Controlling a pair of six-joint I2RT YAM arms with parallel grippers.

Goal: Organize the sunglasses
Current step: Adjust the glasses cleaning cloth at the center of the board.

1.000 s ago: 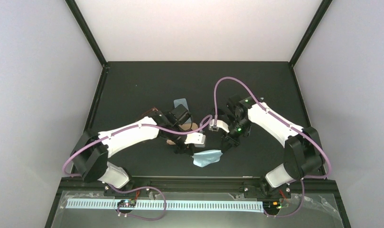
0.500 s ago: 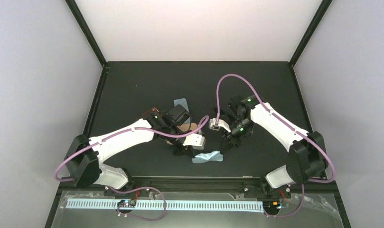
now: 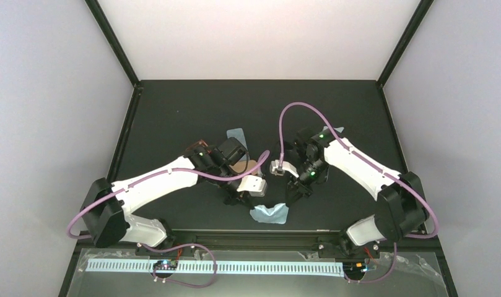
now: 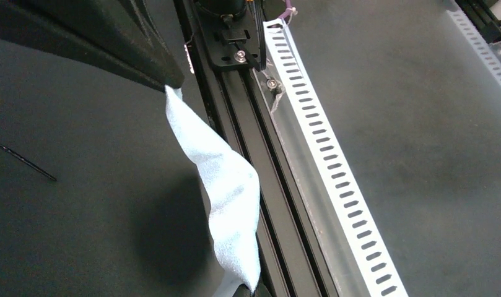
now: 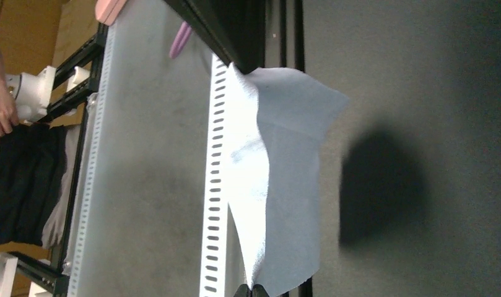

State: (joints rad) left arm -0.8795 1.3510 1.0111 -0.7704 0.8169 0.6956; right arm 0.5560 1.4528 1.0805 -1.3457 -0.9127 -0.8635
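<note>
a light blue cloth (image 3: 270,212) is pinched by one corner in the closed left end effector (image 3: 250,205) and by the opposite corner in the closed right end effector (image 3: 290,202), so it hangs slack between the two, above the desk (image 3: 173,111). the step in hand is judged to be spreading or folding this cloth before a pair is dealt with. for that to be done well, both pinches should be held firm, the two end effectors should be moved together at one height, and the slack should be taken up gently so that neither corner is pulled out. the reddish-brown sunglasses (image 3: 196,146) are seen well beyond and to the left of the left end effector, beside its forearm. the black-framed sunglasses cannot be made out against the dark surface. a tan case (image 3: 246,166) lies just behind the left end effector, and a second cloth (image 3: 236,134) lies farther behind it. little room is left on the near side: the black rail (image 4: 235,154) and the slotted white strip (image 4: 334,185) run close beneath the hanging cloth, so it is better carried away from the bases before being laid down. open desk is seen far behind both end effectors and out to either side.
</note>
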